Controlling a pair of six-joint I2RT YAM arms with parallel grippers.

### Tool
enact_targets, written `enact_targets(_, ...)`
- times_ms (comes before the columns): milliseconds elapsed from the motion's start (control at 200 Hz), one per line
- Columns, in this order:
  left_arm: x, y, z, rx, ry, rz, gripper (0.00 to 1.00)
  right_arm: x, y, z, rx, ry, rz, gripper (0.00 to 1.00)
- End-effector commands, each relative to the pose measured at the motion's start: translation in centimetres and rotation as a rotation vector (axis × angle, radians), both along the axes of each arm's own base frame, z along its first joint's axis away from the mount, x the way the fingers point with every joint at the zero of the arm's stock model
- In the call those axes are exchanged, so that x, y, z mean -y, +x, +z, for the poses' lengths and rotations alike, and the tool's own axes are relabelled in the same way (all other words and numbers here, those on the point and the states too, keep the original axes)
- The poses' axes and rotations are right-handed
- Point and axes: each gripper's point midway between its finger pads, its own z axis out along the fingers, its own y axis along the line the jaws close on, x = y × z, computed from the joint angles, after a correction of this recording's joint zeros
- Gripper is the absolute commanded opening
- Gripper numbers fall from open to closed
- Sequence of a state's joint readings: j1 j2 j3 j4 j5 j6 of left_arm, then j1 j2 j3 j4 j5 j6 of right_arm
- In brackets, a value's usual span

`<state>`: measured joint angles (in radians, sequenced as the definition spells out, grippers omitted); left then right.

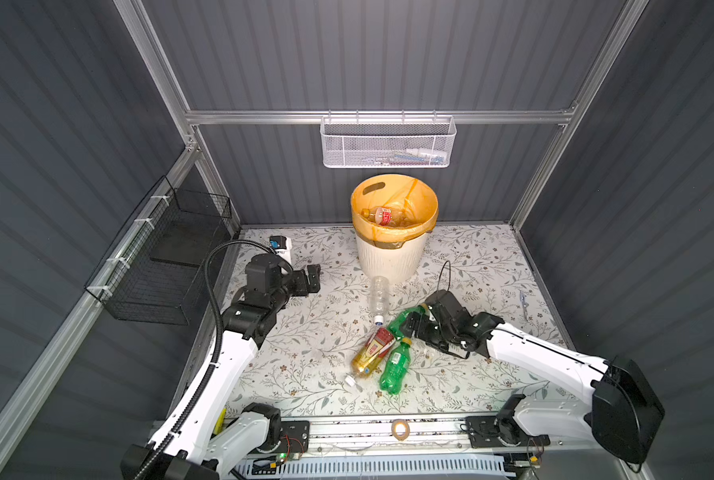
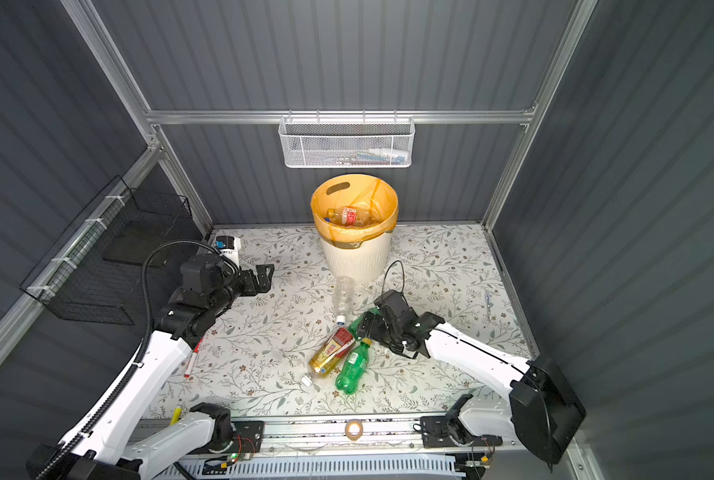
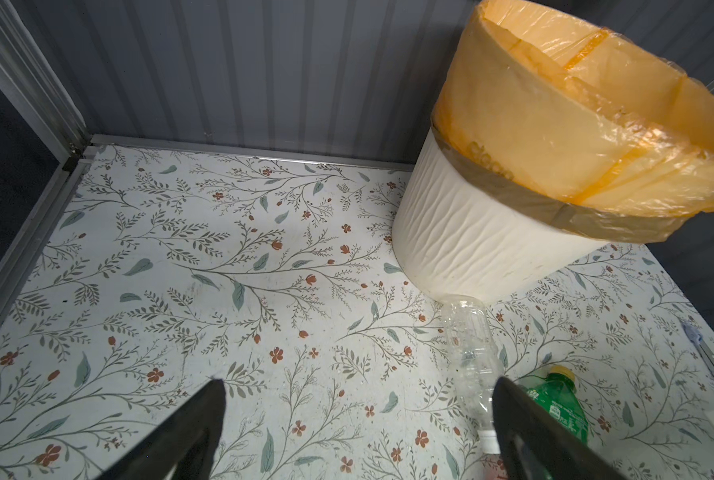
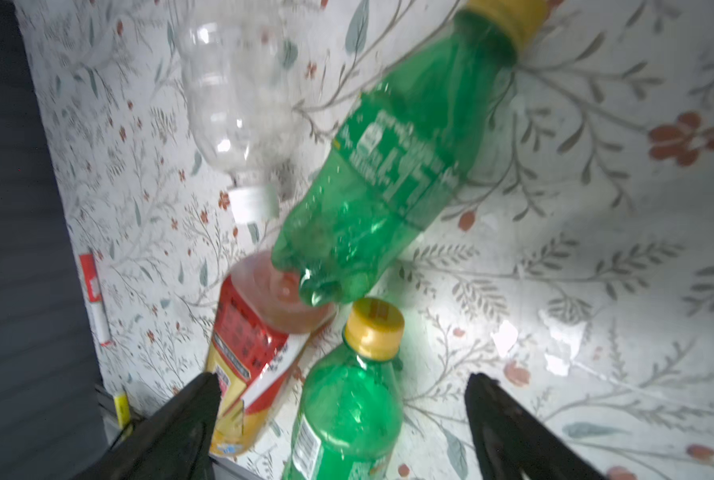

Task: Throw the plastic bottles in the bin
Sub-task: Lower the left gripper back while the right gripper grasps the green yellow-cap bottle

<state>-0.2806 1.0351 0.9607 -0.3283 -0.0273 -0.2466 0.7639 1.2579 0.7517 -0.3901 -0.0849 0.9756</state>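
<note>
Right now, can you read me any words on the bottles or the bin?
Bin, faint letters just above the grey band: too blurred.
Green bottle, white print: too blurred.
Other green bottle: too blurred.
Amber bottle, red label: too blurred.
Bottle in the bin, red label: too small.

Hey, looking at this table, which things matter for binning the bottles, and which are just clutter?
For the job: bin, clear bottle, far green bottle, near green bottle, amber bottle, bottle inside the bin.
Just lying about: white mesh basket, black wire basket, tape roll, red marker, pen.
</note>
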Motion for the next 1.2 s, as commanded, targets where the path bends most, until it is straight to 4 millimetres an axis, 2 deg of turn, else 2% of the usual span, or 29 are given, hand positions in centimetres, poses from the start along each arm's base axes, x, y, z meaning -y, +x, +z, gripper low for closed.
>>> enact_targets(0,0.8,0.5,-1.8,-0.039,-0.032,-0.012,1.0,0.9,-2.3,-1.6,-0.045,-0.117,0.052,0.94)
enact_targets(145,0.9,1.0,-2.8,-0.045,-0.03,-0.012,1.0,-1.1,-4.1,-2.9,-0.084,-0.147,0.145,0.93)
enact_targets(280,0.8,1.0,-3.5,-0.061,-0.023,-0.01,1.0,-3.1,-4.6,-3.6,-0.1,-0.156,0.206,0.93)
enact_targets(420,0.8,1.1,-4.3,-0.067,-0.029,-0.002,1.0,-3.4,-5.1,-4.9,-0.15,-0.207,0.218,0.92)
enact_targets(585,0.8,1.4,-4.7,-0.076,-0.006,-0.008,1.0,-1.6,-5.0,-5.8,-0.167,-0.305,0.18,0.83)
enact_targets(886,1.5,2.1,-4.9,-0.088,-0.024,-0.031,1.0,2.0,-4.3,-5.2,-0.141,-0.356,0.059,0.67)
enact_targets(1091,1.8,2.4,-4.9,-0.091,-0.023,-0.038,1.0,6.5,-3.5,-4.9,-0.137,-0.324,-0.08,0.64)
enact_targets(1196,1.9,2.6,-5.1,-0.098,-0.027,-0.041,1.0,9.3,-2.0,-5.1,-0.122,-0.308,-0.15,0.65)
